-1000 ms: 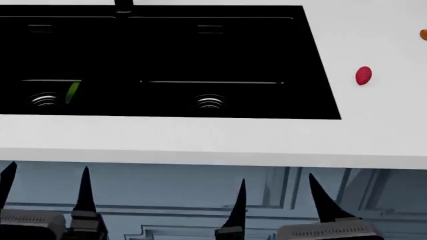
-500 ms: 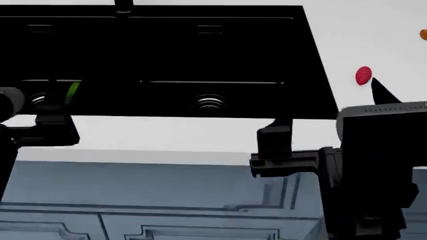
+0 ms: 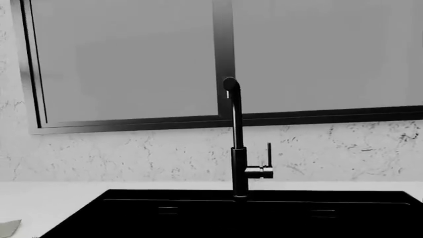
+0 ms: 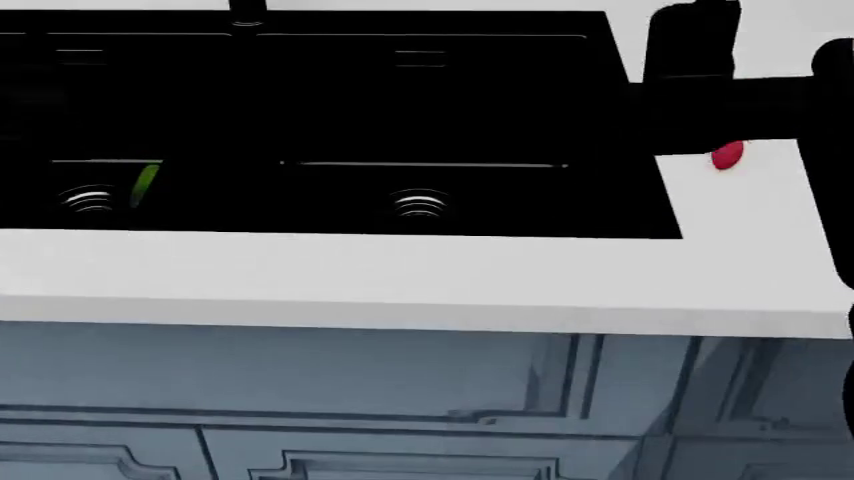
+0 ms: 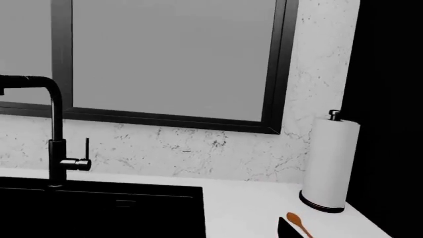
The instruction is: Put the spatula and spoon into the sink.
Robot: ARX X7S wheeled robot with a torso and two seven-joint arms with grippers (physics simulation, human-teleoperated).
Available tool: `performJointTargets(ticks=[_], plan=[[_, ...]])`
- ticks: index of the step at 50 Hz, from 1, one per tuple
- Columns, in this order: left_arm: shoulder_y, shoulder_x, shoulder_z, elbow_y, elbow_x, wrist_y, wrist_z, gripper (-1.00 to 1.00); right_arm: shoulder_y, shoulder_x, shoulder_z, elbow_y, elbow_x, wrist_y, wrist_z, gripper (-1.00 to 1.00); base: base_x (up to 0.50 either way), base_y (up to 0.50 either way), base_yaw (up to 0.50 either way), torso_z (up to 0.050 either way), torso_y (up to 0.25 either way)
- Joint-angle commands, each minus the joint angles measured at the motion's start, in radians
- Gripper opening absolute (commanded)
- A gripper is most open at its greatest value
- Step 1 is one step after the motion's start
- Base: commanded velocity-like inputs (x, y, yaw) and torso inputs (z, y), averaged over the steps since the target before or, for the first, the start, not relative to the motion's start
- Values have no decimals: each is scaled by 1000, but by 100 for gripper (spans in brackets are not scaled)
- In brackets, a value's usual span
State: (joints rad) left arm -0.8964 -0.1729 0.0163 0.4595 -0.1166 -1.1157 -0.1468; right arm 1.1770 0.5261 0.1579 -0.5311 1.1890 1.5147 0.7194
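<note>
Looming over the white bench [image 4: 400, 280], a dark arm section [image 4: 727, 85] of the right arm crosses the far right corner of the head view; its gripper is not clearly visible, so whether it is spread or pressed together cannot be told. No part of the left gripper shows in any view. Set into the bench, the sink [image 4: 334, 120] presents two glossy black basins with ringed drains, and a green cucumber [image 4: 144, 184] lies in the left basin beside its drain. A red berry-like lump [image 4: 727, 155] sits on the bench just right of the sink, partly under the arm. From the right wrist view, the spoon [image 5: 298, 223] lies on the bench near a paper towel roll [image 5: 328, 163], well right of the faucet [image 5: 53, 134]. The spatula cannot be made out with certainty.
</note>
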Motion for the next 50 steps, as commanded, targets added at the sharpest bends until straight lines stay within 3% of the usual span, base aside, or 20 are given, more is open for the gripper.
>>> performJointTargets(ticks=[1,5,50], plan=[[-86,-20,14,-35,-6,-23,6,100,150,62,-30,121,234,-1,113,100,0,0,0,0,0],[-82,-17,8,-25,-12,-25,6,100,154,72,-52,98,211,-32,68,100,279,-215,0,0,0],[-65,-27,-10,14,-56,-67,4,100,150,125,-95,81,334,-88,123,100,397,-311,0,0,0]])
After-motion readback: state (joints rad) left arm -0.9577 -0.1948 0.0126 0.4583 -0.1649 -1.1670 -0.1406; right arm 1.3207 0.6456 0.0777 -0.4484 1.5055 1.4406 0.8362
